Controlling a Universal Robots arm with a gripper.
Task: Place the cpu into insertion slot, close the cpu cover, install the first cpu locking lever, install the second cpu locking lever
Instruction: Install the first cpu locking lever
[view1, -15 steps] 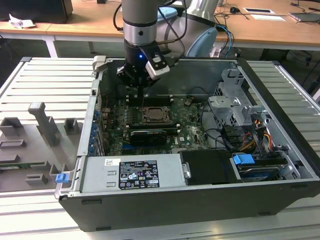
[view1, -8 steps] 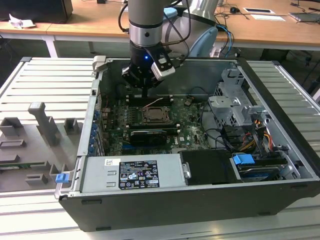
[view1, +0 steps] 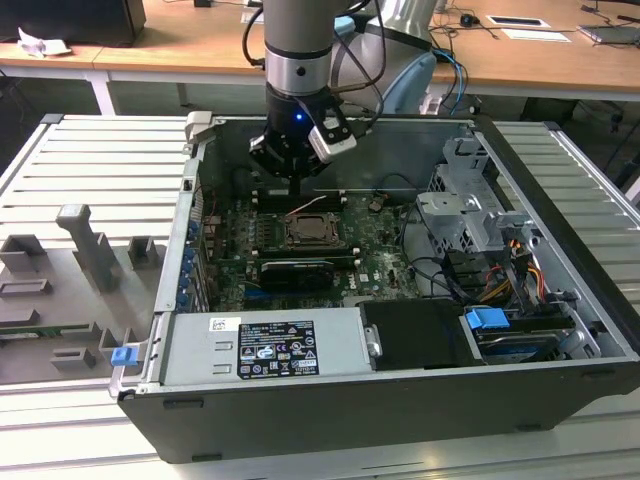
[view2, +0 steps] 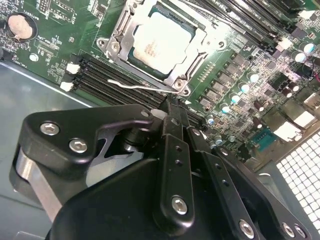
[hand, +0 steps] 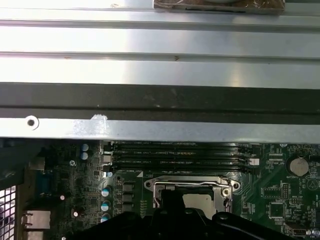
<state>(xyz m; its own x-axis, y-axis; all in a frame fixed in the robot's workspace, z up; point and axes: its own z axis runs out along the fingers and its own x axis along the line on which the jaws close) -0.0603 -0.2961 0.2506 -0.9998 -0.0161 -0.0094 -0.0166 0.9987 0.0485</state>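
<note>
The gripper (view2: 172, 117) is seen poised low inside the open computer case (view1: 560, 250), its fingers (view2: 174, 150) pressed together with nothing pinched between them, their tips just beside a thin silver locking lever (view2: 135, 85) that stands raised at a slant at the far edge of the insertion slot (view2: 117, 47). The cpu (view2: 161, 42) is already seated in that slot, and the cpu cover (view2: 192, 62) is lowered flat around it as a silver frame. It is judged that the lever could slip off the narrow fingertips if pushed off-centre, springing back up; a sideways slide could also carry the tips into the long black memory slots (view2: 100, 75) right next to the lever, or scrape the green motherboard (view2: 50, 45). Whether the other lever is latched cannot be told. In the exterior view the case is laid on its side on a ribbed grey metal worktable (view1: 90, 160), with grey fixture blocks (view1: 90, 245) set near the table's edge at the exterior view's left, and wooden desks (view1: 180, 45) stand behind.
</note>
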